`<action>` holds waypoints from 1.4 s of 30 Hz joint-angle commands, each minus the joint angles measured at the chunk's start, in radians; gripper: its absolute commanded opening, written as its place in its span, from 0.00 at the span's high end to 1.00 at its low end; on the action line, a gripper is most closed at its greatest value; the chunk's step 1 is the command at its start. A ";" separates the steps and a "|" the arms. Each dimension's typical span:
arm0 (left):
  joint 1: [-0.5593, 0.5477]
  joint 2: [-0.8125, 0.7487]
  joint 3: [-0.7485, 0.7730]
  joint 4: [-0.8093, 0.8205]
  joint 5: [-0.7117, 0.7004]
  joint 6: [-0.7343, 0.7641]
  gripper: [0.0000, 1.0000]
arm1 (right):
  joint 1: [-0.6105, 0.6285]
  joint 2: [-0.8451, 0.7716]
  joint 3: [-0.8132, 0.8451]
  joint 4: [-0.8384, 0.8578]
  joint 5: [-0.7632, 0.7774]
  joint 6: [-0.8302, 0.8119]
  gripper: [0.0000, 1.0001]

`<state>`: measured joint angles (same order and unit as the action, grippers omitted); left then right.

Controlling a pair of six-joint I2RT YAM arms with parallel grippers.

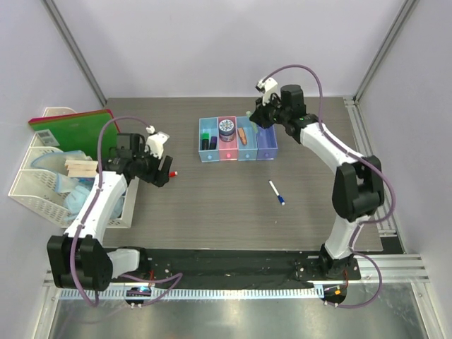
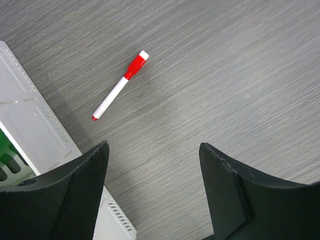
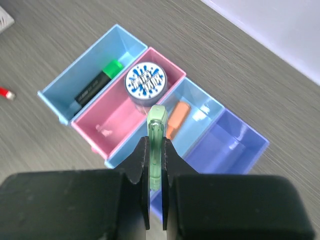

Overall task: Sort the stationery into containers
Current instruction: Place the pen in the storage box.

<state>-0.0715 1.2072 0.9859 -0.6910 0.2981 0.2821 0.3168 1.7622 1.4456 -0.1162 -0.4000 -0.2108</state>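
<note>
The four joined bins (image 1: 238,157) stand at the table's middle back. In the right wrist view the first light blue bin (image 3: 60,92) holds a black highlighter with a green cap (image 3: 97,82). The pink bin (image 3: 107,125) holds the round blue jar (image 3: 145,82), and the second light blue bin (image 3: 200,107) holds an orange item (image 3: 177,119). The purple-blue bin (image 3: 230,145) looks empty. My right gripper (image 3: 156,141) is shut on the small green-white item (image 3: 157,117) above the bins. My left gripper (image 2: 152,147) is open and empty above the table, near a red-capped white marker (image 2: 120,86). A blue-capped marker (image 1: 277,192) lies at centre right.
A white mesh desk organiser (image 1: 39,191) stands at the left edge with a green notebook (image 1: 70,131) and wooden sticks (image 1: 81,167) in it. Its corner shows in the left wrist view (image 2: 35,135), close beside my left finger.
</note>
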 commanded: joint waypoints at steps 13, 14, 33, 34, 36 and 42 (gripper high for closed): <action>0.004 0.185 0.014 0.047 -0.028 0.242 0.30 | -0.010 0.312 0.225 0.164 -0.071 0.192 0.99; 0.006 0.193 0.019 0.053 -0.031 0.244 0.30 | -0.010 0.322 0.225 0.164 -0.068 0.192 0.99; 0.006 0.449 0.076 0.180 -0.077 0.308 0.34 | -0.010 0.298 0.157 0.124 -0.011 0.122 0.70; 0.006 0.463 0.080 0.200 -0.083 0.313 0.34 | -0.010 0.286 0.154 0.095 -0.008 0.120 0.66; 0.006 0.503 0.098 0.212 -0.093 0.330 0.35 | -0.010 0.269 0.150 0.082 -0.005 0.116 0.63; 0.006 0.563 0.135 0.223 -0.108 0.376 0.36 | -0.008 0.217 0.159 -0.003 0.023 0.094 0.52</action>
<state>-0.0715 1.7504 1.0737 -0.5159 0.2035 0.6060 0.3103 2.0838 1.5875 -0.0696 -0.4042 -0.0860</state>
